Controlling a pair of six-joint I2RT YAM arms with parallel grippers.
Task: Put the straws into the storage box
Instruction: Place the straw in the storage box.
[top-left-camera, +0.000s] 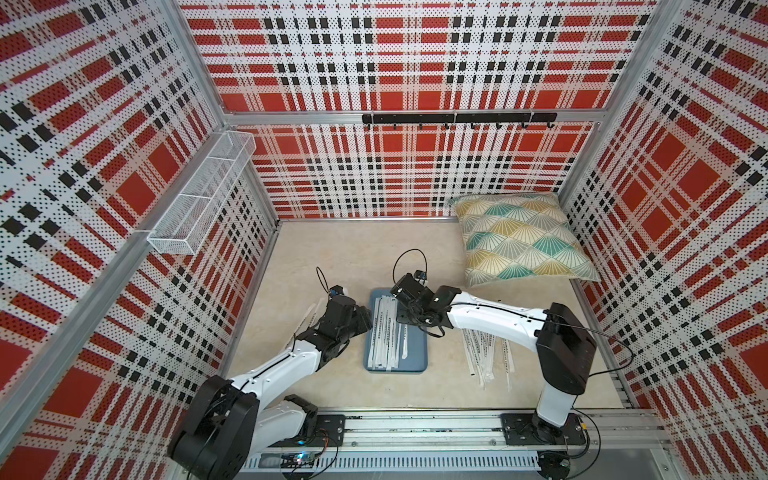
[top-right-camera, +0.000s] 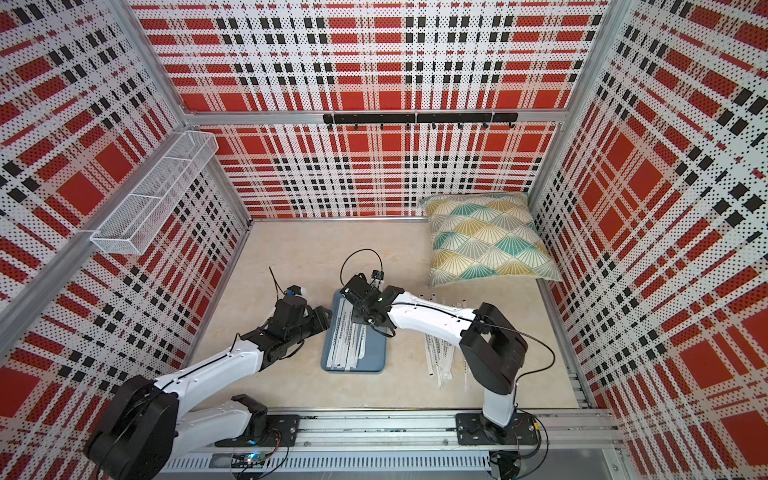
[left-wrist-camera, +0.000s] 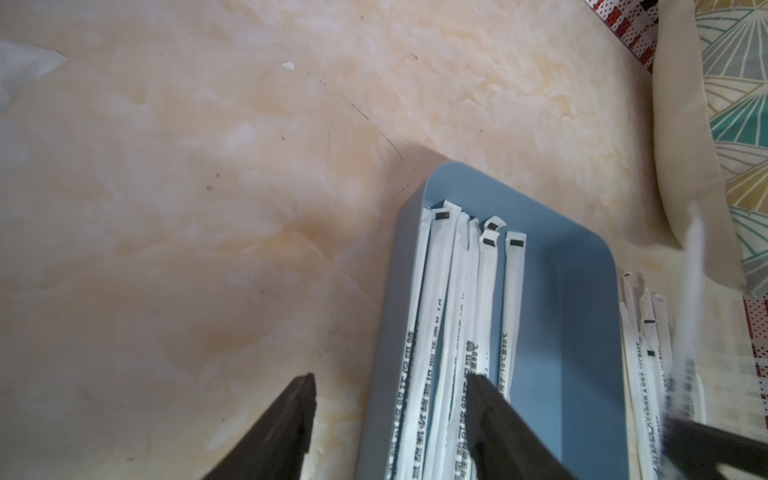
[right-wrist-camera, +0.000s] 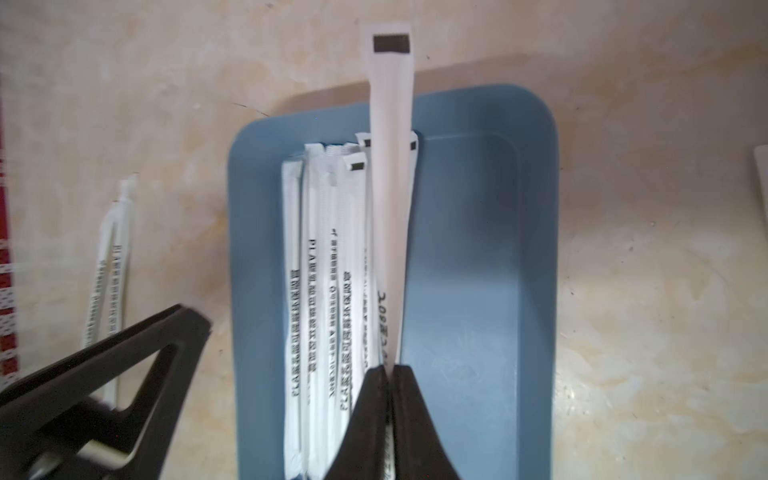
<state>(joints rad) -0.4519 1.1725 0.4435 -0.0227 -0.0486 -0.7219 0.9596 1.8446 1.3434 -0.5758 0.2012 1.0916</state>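
Straws in white paper wrappers with black print lie lengthwise in the storage box. They are packed against its left long side, and the right half of its slate-blue floor is bare. The box stands on the beige marbled table, between the two arms.

The right end effector is clenched on one more straw, the held straw. In the right wrist view the two black fingers press together on the wrapper. The held straw runs from them above the bundle in the box, along the bundle's inner edge. Its free end, with a black square mark, reaches past the far short rim of the box in this view. Whether it touches the straws under it, I cannot tell.

The left end effector is released: its jaws stand apart and grip nothing. One finger is over the table, the other over the straws in the box.

Loose straws lie in a heap on the table just to the right of the box, partly under the right arm. A few wrapped straws lie to the left of the box, beside the left arm. A patterned pillow rests in the far right corner, well apart from the box.
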